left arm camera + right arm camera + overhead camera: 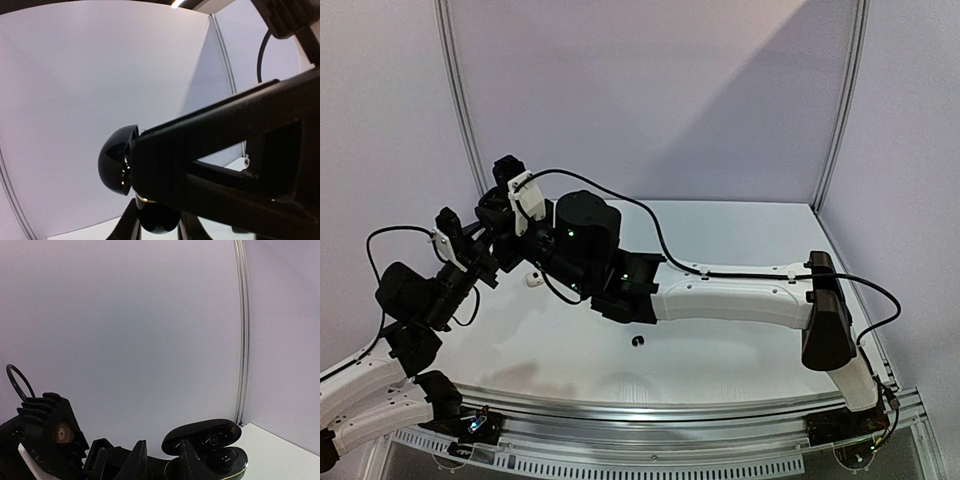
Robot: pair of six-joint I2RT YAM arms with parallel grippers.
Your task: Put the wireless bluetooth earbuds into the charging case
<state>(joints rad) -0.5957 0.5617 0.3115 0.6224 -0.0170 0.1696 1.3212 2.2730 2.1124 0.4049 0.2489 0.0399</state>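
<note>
The right wrist view is showing what the other views are not: the glossy black oval charging case (210,447) is standing open, lid tilted up, a gold rim running round its lower half, and one black earbud (223,458) is sitting inside it. The left wrist view is catching the same case from its back, so only the domed lid and rounded underside are showing. There the left gripper (159,226) is pinching the case body between its jaws, and a finger of the other arm is crossing in front. In the right wrist view the right gripper (162,460) is holding its jaws slightly spread beside the case, nothing visibly between them.

Only the overhead view is showing most of the white worktop (740,240). The case is getting lost there among the black gripper parts raised over the far left corner.

Counted: one case and one earbud in it. On the worktop one white earbud (533,279) is lying just near of the grippers, and one small black earbud (639,342) is lying well apart from it, toward the near metal rail (670,410).

The grippers are meeting close to the left wall post (460,100). The right arm (730,300) is stretching high over the middle of the worktop.
</note>
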